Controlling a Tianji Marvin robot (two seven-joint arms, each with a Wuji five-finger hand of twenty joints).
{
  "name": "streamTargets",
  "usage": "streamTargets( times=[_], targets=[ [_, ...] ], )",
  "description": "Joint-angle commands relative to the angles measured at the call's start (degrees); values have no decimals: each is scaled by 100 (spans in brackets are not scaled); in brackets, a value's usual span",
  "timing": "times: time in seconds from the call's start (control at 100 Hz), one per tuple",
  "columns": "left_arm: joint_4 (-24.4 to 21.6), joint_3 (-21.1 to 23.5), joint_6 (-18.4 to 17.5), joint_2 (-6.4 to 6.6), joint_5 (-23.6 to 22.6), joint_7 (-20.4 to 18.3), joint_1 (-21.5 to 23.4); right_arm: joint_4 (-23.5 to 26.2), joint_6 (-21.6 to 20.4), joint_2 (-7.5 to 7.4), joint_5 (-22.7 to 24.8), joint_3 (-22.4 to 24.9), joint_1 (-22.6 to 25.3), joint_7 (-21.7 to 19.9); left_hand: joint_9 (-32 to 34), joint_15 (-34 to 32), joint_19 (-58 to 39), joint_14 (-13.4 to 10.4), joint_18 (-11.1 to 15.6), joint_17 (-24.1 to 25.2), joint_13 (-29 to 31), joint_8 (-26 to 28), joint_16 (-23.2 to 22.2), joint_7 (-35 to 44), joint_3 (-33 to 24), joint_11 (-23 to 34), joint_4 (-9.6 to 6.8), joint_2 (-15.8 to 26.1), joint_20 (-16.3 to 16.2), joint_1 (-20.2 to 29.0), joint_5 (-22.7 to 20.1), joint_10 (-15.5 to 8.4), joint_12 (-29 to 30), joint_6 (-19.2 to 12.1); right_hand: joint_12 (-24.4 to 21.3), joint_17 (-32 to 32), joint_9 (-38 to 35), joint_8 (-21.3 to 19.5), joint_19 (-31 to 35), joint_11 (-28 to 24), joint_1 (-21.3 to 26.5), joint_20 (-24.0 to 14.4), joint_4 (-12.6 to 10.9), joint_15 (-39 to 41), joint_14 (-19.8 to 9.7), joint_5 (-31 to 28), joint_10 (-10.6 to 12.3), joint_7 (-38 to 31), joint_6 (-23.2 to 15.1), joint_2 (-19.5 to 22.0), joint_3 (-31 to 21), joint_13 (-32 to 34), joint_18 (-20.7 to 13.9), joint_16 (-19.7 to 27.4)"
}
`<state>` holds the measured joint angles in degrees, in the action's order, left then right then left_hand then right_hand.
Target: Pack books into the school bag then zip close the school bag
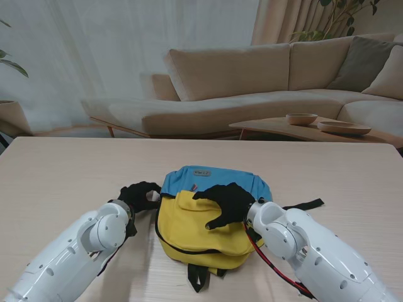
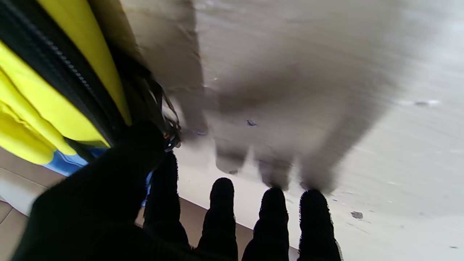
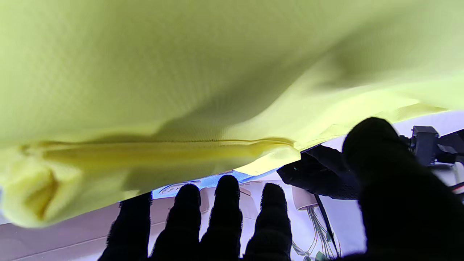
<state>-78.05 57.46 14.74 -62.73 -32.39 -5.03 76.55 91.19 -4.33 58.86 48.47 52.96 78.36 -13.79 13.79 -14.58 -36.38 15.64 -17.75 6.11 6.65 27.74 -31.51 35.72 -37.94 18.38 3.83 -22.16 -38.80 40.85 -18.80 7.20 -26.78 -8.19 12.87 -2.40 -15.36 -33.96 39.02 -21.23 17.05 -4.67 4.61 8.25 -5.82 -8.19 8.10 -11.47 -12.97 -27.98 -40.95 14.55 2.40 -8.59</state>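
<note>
**A:** Living room backdrop: beige sofa [image 1: 264, 82], low coffee table [image 1: 296, 129] with two bowls. Work surface is a pale wood table [image 1: 63, 176]. Where's the school bag?

**B:** School bag [image 1: 204, 217] lies flat mid-table, yellow front, blue top panel, between the two hands. Black strap [image 1: 305, 205] trails out just past the right wrist. Can't make out any books.

**A:** Left hand pose?

**B:** Left hand [image 1: 140, 195] sits at the bag's left edge, up by the blue/yellow seam, forearm coming in low from the near left corner. Wrist view: thumb [image 2: 141, 152] is pressed against the bag's side right at the black zipper track [image 2: 69, 76]; the other fingers [image 2: 221, 203] are spread and extended over bare table, touching nothing. Whether the thumb and index finger pinch a zipper pull, can't tell.

**A:** Right hand?

**B:** Right hand [image 1: 228, 202] is palm-down on top of the yellow front panel, fingers splayed, thumb [image 3: 373, 145] out to the side. Wrist view shows yellow fabric filling the space directly under the palm, four fingers [image 3: 224, 210] straight and apart. It presses or rests on the bag; nothing clamped.

**A:** Zipper state?

**B:** Track visible along the left side beside the left thumb; open or closed there, can't tell.
</note>
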Motion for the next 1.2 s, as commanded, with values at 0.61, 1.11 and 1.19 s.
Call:
streamTargets(
  times=[0.61, 1.11, 1.19],
  targets=[
    [174, -83, -29, -165, 82, 274, -72, -46, 39, 57, -32, -34, 22, -23, 418, -469, -460, -180, 59, -80, -128, 2282, -209, 1991, 786, 507, 196, 42, -205, 2048, -2007, -372, -305, -574, 27, -27, 184, 222, 58, -127, -214, -28, -141, -71, -154, -79, -122, -312, 192, 56, -286, -199, -143, 63],
    [-418, 437, -75, -57, 100, -90, 347, -67, 51, 72, -61, -67, 11, 46, 386, -457, -174, -177, 67, -64, -185, 3314, -244, 2495, -90, 660, 278, 7, -276, 2076, -1671, -247, -540, 161, 27, -36, 198, 335, 101, -135, -298, -60, -141, -50, -134, -81, -127, -438, 177, 120, -403, -187, -148, 49],
    [-466, 467, -63, -50, 95, -113, 372, -65, 65, 76, -69, -68, 12, 56, 432, -473, -159, -146, 37, -55, -149, 3423, -257, 2411, -45, 682, 296, -12, -294, 2120, -1624, -196, -555, 288, 28, -40, 191, 349, 105, -139, -303, -64, -141, -46, -128, -86, -131, -454, 170, 121, -413, -183, -144, 47]
  ],
)
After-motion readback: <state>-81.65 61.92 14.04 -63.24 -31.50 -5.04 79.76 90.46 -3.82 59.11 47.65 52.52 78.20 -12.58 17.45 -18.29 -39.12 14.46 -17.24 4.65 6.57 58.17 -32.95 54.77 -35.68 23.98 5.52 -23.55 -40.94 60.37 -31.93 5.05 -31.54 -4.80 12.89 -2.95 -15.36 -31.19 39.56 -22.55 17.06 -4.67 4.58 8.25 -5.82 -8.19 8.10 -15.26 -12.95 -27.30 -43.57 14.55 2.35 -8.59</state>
